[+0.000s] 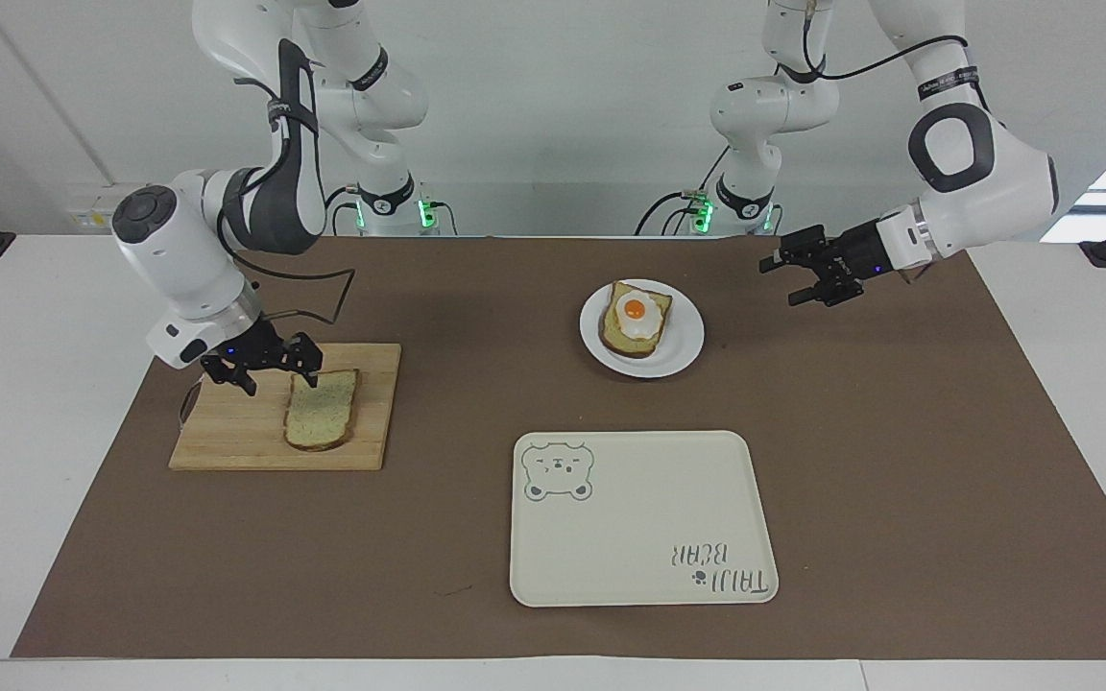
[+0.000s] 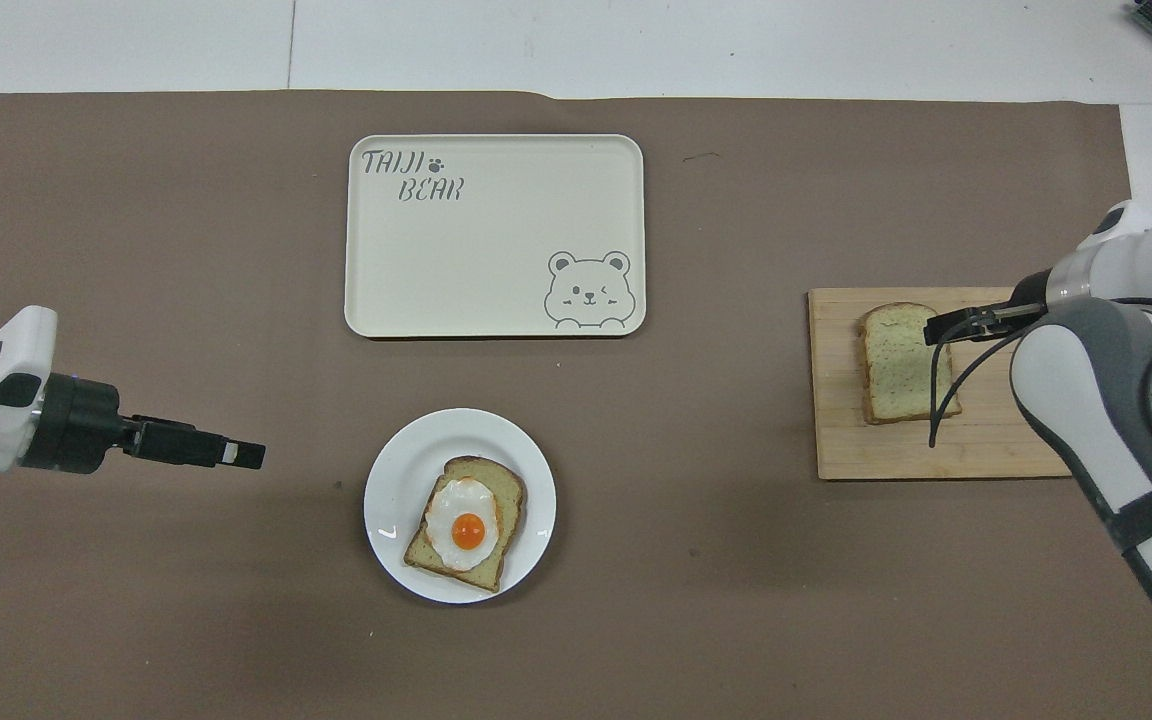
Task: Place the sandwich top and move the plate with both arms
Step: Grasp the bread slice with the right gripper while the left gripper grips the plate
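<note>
The sandwich top [image 1: 322, 409], pale, speckled and brown-crusted, lies flat under the right gripper [image 1: 268, 372], fingers apart; the left gripper [image 1: 807, 280] hovers spread too.

Pretty evenly lit from above, soft shadows cast on the mat [image 1: 419, 307], everything kept sharp, no glare spotted.

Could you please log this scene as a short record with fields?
bread slice: on the cutting board, bare
plate: holds egg toast, nearer the robots than the tray
right gripper: open, well above the slice's edge
left gripper: open, in the air beside the plate
sandwich: not yet topped
</note>
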### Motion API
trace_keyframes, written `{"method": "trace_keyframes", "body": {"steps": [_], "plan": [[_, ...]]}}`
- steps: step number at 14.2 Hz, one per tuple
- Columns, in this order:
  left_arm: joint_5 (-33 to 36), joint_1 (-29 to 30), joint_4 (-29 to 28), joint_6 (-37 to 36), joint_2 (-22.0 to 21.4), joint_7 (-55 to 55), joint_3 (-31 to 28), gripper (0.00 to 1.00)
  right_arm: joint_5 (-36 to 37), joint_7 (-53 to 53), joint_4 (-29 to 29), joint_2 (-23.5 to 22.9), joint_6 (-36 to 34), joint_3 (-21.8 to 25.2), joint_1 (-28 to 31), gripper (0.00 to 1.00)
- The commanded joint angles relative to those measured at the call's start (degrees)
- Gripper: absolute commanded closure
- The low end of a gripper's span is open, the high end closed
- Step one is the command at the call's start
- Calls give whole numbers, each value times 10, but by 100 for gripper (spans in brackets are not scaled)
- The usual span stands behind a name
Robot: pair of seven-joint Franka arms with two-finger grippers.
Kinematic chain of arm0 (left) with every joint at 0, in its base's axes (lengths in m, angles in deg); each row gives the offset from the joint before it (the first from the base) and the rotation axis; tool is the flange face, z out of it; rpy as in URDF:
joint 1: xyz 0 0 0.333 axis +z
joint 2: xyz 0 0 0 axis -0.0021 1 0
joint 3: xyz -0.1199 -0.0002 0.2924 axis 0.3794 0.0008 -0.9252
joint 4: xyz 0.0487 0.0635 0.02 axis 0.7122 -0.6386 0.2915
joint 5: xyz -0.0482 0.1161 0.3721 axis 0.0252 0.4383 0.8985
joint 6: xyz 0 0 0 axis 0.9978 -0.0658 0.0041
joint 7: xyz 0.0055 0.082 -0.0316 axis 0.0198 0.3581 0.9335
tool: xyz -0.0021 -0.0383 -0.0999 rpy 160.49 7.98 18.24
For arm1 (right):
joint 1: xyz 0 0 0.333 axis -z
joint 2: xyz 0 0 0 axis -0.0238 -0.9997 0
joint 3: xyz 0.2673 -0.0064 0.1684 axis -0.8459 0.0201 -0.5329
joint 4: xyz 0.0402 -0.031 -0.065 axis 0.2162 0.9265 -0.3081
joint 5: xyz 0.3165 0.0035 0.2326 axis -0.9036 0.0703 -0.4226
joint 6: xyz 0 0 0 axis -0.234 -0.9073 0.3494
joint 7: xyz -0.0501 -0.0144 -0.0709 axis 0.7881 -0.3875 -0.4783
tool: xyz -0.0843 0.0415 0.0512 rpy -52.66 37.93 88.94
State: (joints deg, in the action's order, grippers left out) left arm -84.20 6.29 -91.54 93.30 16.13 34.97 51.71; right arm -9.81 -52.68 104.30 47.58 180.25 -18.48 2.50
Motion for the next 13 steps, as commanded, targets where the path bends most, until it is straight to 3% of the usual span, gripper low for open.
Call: {"method": "trace_keyframes", "body": {"steps": [1,6,13], "plan": [[-26,-3,-52,40,-14,-11,0,0,-55,60,7,-23,20,-4,27,0],[-93,-11,-103,68,-4,-38,0,0,-78,112,5,-78,101,-5,19,0],[-173,-38,-147,108,40,-103,0,0,-79,160,17,-77,101,-5,17,0]]}}
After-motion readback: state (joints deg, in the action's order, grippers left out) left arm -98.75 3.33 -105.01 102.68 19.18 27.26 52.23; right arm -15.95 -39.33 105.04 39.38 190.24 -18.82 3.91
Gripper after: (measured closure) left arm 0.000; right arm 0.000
